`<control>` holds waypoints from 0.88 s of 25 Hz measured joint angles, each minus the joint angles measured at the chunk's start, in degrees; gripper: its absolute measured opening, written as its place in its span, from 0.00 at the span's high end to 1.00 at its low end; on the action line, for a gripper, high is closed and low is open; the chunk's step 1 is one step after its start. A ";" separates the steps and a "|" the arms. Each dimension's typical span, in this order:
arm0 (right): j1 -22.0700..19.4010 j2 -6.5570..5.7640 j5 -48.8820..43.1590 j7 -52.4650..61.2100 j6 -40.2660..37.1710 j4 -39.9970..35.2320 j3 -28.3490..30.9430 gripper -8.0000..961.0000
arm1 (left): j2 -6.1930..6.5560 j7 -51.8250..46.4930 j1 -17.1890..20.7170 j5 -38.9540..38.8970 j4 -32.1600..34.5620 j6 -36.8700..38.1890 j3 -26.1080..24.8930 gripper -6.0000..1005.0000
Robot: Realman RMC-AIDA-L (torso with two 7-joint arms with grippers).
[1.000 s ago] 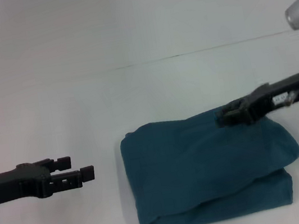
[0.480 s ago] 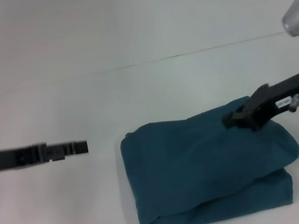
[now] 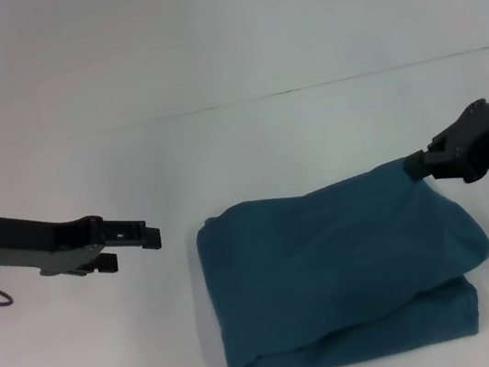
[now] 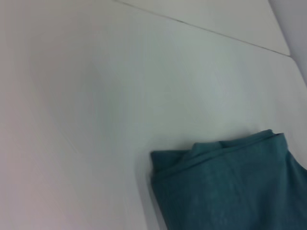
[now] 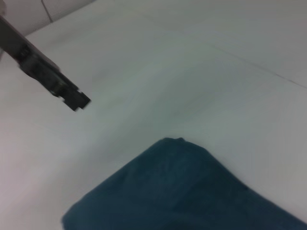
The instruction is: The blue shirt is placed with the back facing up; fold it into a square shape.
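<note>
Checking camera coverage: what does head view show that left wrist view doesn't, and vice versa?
Head only: both grippers, the left gripper off the shirt's left side over the table, the right gripper at the shirt's far right corner; also the whole folded bundle. Left wrist only: nothing extra, just a closer look at one layered corner. Both: the shirt and table.

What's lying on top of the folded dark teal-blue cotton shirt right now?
Nothing rests on the folded dark teal-blue cotton shirt. The right gripper is at its far right corner; the left gripper is off it. Its inner layers are covered.
</note>
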 joint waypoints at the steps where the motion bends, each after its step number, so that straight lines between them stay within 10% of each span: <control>1: 0.92 -0.48 -0.23 0.99 -1.52 0.13 0.59 0.99 | 0.11 -0.70 -0.33 0.26 -0.50 -0.22 0.11 0.09; 7: 5.45 -0.91 -4.21 5.08 -5.16 -0.27 3.96 0.99 | 0.55 -7.72 -3.14 3.59 -4.20 -5.31 3.98 0.10; 15: 5.68 0.66 -4.57 3.84 -3.71 -0.23 2.00 0.58 | -0.51 -10.16 -7.60 7.39 -10.18 -12.78 8.01 0.11; 22: 5.72 1.86 -4.81 3.35 -3.14 -0.32 0.91 0.43 | -1.76 -11.65 -8.69 8.06 -13.31 -18.88 10.55 0.12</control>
